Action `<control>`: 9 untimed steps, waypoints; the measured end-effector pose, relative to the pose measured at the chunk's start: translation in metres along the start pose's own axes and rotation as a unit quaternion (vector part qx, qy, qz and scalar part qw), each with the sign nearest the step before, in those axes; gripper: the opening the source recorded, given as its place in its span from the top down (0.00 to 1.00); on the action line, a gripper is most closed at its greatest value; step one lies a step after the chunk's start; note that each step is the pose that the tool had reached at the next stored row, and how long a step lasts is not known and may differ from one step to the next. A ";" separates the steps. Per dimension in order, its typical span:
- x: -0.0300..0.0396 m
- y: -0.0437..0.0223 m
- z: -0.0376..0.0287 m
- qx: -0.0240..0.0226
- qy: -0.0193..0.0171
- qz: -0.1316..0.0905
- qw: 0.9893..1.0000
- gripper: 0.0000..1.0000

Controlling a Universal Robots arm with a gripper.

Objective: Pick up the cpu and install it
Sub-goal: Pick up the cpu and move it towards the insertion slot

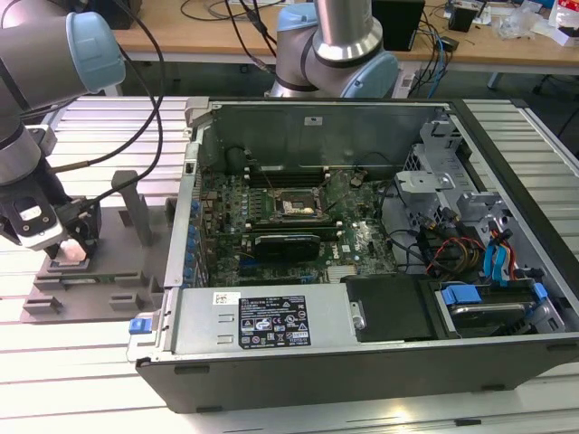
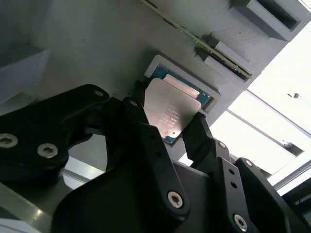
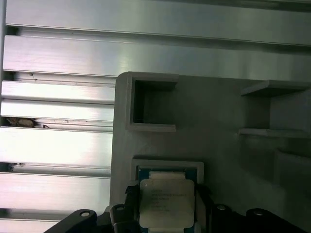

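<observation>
Here we are at the exterior view's left, and the arm is bent low over the grey holder block on the slatted desk. The claw is right down on that block. In both wrist views the cpu lies silver side up in its shallow pale-rimmed pocket, green edge peeking out around the metal. And look at the claw, narrowed in on it, the black fingers hugging two opposite sides of the chip, which sits level in the pocket.

Well apart, towards the exterior view's right, the open computer case lies on the desk, its motherboard socket showing in the middle of the board. An empty square recess sits in the holder near the chip's pocket.
</observation>
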State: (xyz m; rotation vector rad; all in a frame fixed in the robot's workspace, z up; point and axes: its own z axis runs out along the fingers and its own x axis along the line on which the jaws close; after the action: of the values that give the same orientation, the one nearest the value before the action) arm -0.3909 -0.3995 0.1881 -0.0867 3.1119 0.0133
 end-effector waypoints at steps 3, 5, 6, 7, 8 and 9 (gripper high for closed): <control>0.0000 0.0000 0.0001 0.000 0.000 0.000 1.000 0.45; 0.0000 0.0000 0.0001 0.000 0.000 0.000 1.000 0.45; 0.0000 0.0000 0.0001 0.000 0.000 0.000 1.000 0.45; 0.0000 0.0000 0.0001 0.000 0.000 0.000 1.000 0.45; 0.0000 0.0000 0.0001 0.000 0.000 0.000 1.000 0.45; 0.0000 0.0000 0.0001 0.000 0.000 0.000 1.000 0.45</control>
State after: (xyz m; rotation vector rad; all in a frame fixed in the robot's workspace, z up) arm -0.3909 -0.3995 0.1880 -0.0870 3.1118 0.0133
